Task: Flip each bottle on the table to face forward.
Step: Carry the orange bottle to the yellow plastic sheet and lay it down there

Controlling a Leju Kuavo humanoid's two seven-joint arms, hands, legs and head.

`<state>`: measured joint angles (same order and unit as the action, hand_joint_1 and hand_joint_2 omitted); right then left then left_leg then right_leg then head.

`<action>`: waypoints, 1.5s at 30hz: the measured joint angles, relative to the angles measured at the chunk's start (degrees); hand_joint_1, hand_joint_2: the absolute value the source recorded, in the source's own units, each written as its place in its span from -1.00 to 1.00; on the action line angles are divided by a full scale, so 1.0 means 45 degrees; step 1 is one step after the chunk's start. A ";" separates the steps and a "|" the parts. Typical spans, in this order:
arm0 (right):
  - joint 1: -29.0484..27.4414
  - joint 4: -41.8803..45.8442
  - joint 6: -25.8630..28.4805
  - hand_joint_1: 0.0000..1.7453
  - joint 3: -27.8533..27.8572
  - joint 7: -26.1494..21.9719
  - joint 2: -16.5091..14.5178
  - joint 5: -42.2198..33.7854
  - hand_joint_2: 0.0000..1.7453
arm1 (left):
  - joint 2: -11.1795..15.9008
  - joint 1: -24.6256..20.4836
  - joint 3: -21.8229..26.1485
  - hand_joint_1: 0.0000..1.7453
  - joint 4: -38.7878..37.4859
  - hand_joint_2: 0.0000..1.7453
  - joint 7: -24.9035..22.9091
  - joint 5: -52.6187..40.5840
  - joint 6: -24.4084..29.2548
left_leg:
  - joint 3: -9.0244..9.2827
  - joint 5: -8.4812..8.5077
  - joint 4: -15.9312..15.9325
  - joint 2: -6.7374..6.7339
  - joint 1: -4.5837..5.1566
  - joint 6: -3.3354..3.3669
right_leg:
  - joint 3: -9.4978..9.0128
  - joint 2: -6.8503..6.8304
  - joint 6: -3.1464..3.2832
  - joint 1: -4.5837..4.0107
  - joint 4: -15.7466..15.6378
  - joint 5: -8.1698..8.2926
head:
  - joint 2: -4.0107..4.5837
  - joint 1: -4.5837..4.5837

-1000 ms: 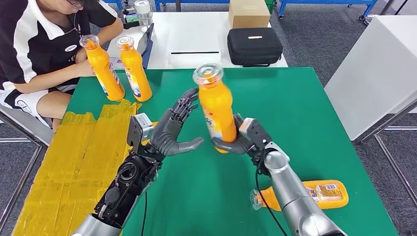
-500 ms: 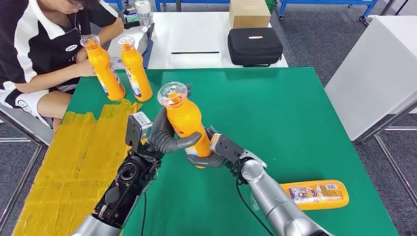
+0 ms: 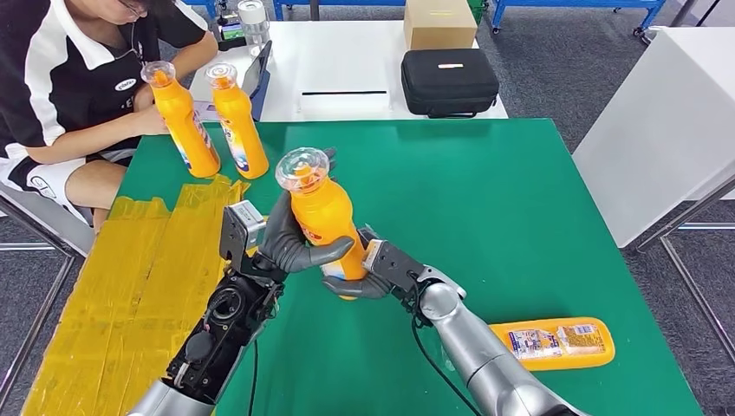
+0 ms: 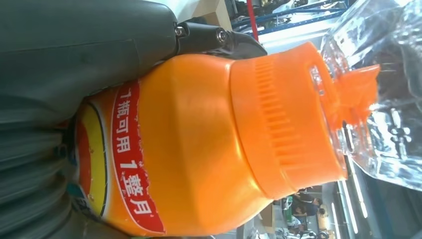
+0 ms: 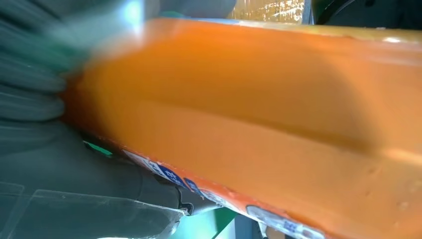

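Observation:
An orange bottle (image 3: 325, 218) with a clear cap stands upright above the green table (image 3: 520, 199), held by both hands. My left hand (image 3: 290, 240) wraps its upper body, thumb across the front. My right hand (image 3: 360, 279) grips its base from the right. The left wrist view shows the bottle (image 4: 209, 149) close up, with its red label and ribbed orange neck. In the right wrist view, the bottle's orange side (image 5: 259, 119) is pressed against the palm. Another orange bottle (image 3: 555, 341) lies on its side near the table's front right. Two more bottles (image 3: 215, 121) stand upright at the back left.
A person (image 3: 78, 78) sits at the table's back left, a hand by the standing bottles. Yellow tape (image 3: 139, 277) covers the table's left part. Beyond the green table, a white table carries a black case (image 3: 448, 81) and a cardboard box (image 3: 438, 22).
The right hand carried the bottle leftward and lower into the left hand, which closed around it. Over the last half second the pair barely moved.

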<state>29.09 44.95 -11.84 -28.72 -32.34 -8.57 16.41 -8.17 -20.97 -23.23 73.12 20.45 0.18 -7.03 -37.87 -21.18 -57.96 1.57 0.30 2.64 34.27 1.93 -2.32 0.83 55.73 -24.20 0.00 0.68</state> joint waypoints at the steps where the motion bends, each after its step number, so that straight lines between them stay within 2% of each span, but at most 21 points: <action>1: 0.0001 0.0016 0.0038 1.00 -0.0034 0.0021 0.0000 0.0015 1.00 | 0.0000 0.0023 0.0009 1.00 0.0002 1.00 0.0019 -0.0012 0.0032 | 0.0000 0.0000 0.0000 0.0001 0.0000 0.0000 | 0.0000 0.0000 0.0000 0.0000 0.0000 0.0000 | 0.0000 -0.0001; 17: 0.0031 0.0171 0.0318 1.00 -0.0305 0.0238 0.0004 -0.0339 1.00 | 0.0027 0.0145 0.0136 1.00 0.0227 1.00 0.0075 -0.0017 0.0199 | 0.0000 0.0001 0.0000 0.0001 0.0000 0.0000 | -0.0001 0.0000 0.0000 0.0000 0.0000 0.0000 | 0.0000 -0.0001; 21: -0.0008 0.0371 0.0733 -0.98 -0.0316 0.0256 0.0030 -0.0215 1.00 | 0.0036 0.0154 0.0136 1.00 0.0314 1.00 0.0098 0.0058 0.0331 | 0.0000 0.0000 0.0000 0.0001 0.0000 0.0000 | 0.0000 0.0000 0.0000 0.0000 0.0000 0.0000 | 0.0000 0.0000; 25: -0.0239 0.1154 0.1457 -1.00 -0.0300 0.0349 0.0222 0.0094 1.00 | 0.0062 0.0227 0.0295 1.00 0.0403 1.00 0.0294 -0.0430 0.1248 | 0.0000 0.0000 0.0000 -0.0003 0.0000 0.0000 | 0.0004 0.0001 0.0000 0.0001 -0.0001 0.0000 | 0.0000 -0.0001; 31: -0.1019 0.3190 0.1856 -1.00 0.0142 0.0776 0.0967 0.0112 1.00 | 0.0277 0.0312 0.1135 1.00 0.0802 1.00 0.0670 -0.2493 0.3788 | 0.0001 0.0000 0.0000 0.0001 0.0000 0.0000 | 0.0005 -0.0001 0.0000 0.0001 -0.0001 0.0000 | 0.0000 0.0000; 33: -0.1347 0.3807 0.2027 -1.00 0.0327 0.0901 0.1196 0.0267 1.00 | 0.0353 0.0336 0.1348 1.00 0.0906 1.00 0.0718 -0.3848 0.4939 | 0.0000 -0.0001 0.0000 0.0001 0.0000 0.0000 | 0.0006 -0.0001 0.0000 0.0001 -0.0002 -0.0001 | 0.0000 0.0000; 35: -0.1770 0.4499 0.2290 -1.00 0.0561 0.1038 0.1444 0.0493 1.00 | 0.0458 0.0355 0.1526 1.00 0.0954 1.00 0.0609 -0.6267 0.6691 | -0.0001 -0.0001 0.0000 0.0006 0.0001 0.0000 | 0.0006 -0.0003 0.0000 0.0002 -0.0003 -0.0001 | 0.0000 -0.0002; 37: -0.2279 0.5281 0.2484 -1.00 0.0860 0.1153 0.1727 0.0666 1.00 | 0.0638 0.0348 0.1724 1.00 0.0931 1.00 0.0103 -0.9864 0.8612 | -0.0002 -0.0003 0.0000 0.0007 0.0001 0.0000 | 0.0006 -0.0003 0.0000 0.0002 -0.0003 -0.0002 | 0.0000 -0.0002; 39: -0.2757 0.6083 0.2526 -1.00 0.1196 0.1266 0.1982 0.0794 1.00 | 0.0854 0.0285 0.1952 1.00 0.0821 1.00 -0.0808 -1.4039 0.9905 | -0.0003 -0.0004 0.0000 0.0006 0.0001 -0.0001 | 0.0007 -0.0002 0.0001 0.0002 -0.0003 -0.0003 | 0.0000 -0.0001; 41: -0.3095 0.6764 0.2489 -1.00 0.1463 0.1383 0.2180 0.0880 1.00 | 0.1062 0.0183 0.2171 1.00 0.0641 1.00 -0.1582 -1.7260 1.0323 | -0.0003 -0.0005 0.0000 0.0001 0.0002 -0.0003 | 0.0009 -0.0001 0.0002 0.0002 -0.0003 -0.0003 | 0.0000 -0.0001; 45: -0.3444 0.7633 0.2184 -1.00 0.1764 0.1547 0.2456 0.0824 1.00 | 0.1520 -0.0235 0.2220 1.00 0.0001 1.00 -0.2857 -1.9306 1.0104 | 0.0003 0.0000 0.0000 -0.0011 -0.0001 -0.0008 | 0.0026 0.0003 0.0006 0.0001 -0.0005 0.0001 | 0.0000 -0.0004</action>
<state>13.59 79.30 -2.01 -20.78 -25.38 2.49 20.12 -1.33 -22.02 -13.25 73.12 7.59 -86.69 38.44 -37.86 -21.18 -57.96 1.52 0.29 2.61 34.39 1.94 -2.30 0.83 55.71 -24.19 0.00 0.67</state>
